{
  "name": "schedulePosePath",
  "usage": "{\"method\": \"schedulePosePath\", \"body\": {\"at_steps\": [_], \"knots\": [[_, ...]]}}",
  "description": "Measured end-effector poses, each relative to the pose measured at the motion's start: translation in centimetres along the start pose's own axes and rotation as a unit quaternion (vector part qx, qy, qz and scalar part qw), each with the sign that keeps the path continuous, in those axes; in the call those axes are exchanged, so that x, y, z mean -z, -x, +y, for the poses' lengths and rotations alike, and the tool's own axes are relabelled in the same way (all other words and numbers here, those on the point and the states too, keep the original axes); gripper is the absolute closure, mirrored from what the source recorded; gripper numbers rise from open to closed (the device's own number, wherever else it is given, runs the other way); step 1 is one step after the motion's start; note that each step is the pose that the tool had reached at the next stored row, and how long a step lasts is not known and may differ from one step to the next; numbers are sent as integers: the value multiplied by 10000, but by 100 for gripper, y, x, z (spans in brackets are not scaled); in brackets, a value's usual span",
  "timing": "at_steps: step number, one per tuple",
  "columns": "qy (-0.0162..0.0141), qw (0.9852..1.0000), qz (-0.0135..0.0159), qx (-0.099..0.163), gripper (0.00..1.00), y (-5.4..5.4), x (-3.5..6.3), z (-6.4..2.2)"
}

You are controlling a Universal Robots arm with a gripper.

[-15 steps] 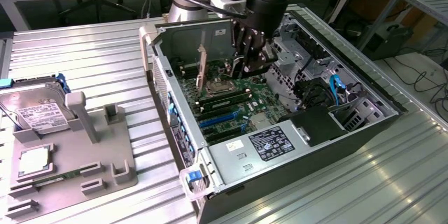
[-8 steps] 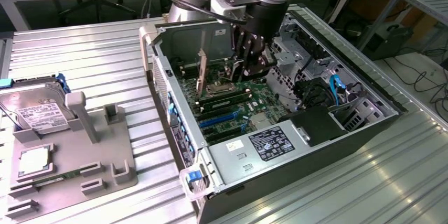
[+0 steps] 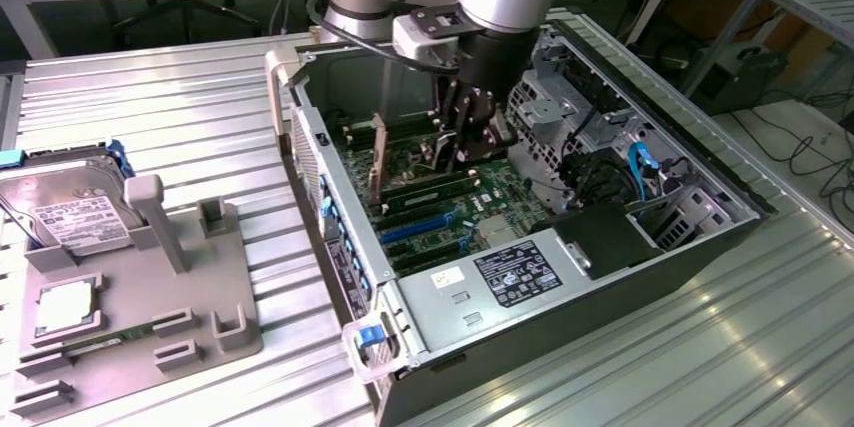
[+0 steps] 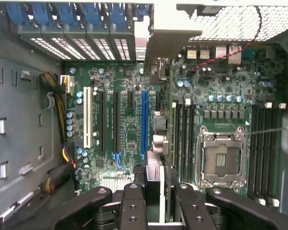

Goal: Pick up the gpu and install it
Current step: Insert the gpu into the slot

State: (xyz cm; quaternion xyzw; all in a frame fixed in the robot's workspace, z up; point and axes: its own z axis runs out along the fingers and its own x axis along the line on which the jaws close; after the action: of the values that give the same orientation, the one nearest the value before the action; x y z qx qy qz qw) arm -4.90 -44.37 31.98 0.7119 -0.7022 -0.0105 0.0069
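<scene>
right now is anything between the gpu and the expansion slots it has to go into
Nothing visible does. The gripper holds the gpu edge-on over the motherboard, close beside the blue slot, and the slots there look bare. How the card's lower edge meets the board is hidden.

Silver hard drive (image 3: 80, 212) at the exterior view's left: white label with dark print, not legible.
Grey metal power supply box (image 3: 501, 287) at the near end of the open black computer case (image 3: 694, 237): black sticker (image 3: 518, 275) with white print, lines too small to read.
Green motherboard (image 4: 129, 129): white markings, none readable.
</scene>
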Motion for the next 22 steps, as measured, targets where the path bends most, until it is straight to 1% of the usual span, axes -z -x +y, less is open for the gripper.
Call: {"method": "schedulePosePath", "body": {"at_steps": [2, 5, 7, 10, 12, 14, 19, 22], "knots": [[0, 10000, 1, 0, 72, -5, -29, 13], [0, 10000, -1, 2, 72, -69, -99, 19], [-1, 10000, 0, 10, 72, -83, -136, 28], [-2, 10000, 0, 11, 72, -83, -187, 35], [-2, 10000, 0, 9, 72, -81, -226, 76], [-2, 10000, 1, 2, 72, -77, -264, 96], [-3, 9999, 1, -125, 72, -49, -363, 99], [-2, 9999, 0, -122, 72, -50, -415, 104]]}}
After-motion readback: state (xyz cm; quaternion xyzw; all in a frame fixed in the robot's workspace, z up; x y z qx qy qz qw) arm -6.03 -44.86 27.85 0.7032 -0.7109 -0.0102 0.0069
